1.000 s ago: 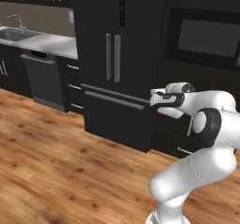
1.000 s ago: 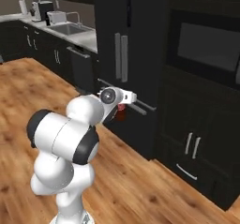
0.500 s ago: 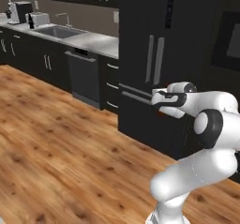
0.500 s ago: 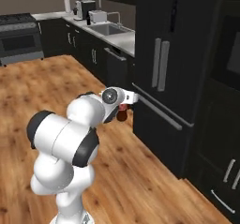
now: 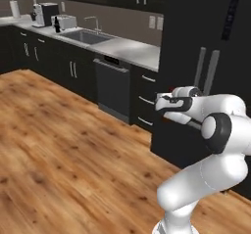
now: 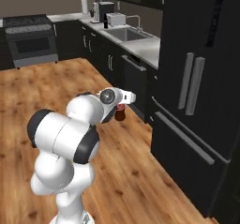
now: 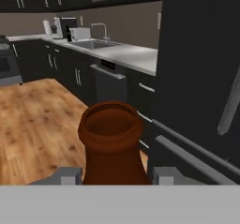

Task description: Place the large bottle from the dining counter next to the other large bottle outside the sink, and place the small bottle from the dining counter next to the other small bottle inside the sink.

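While the gripper (image 7: 112, 174) is pinched on the brown bottle (image 7: 111, 143) just below its neck, well short of the sink (image 7: 93, 44), it looks rigid, smooth, probably slippery and top-heavy if full, so grip low on the body.

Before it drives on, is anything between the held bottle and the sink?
Nothing visible. The bottle sits in the tool, and open wood floor leads to the counter with the sink at the far end.
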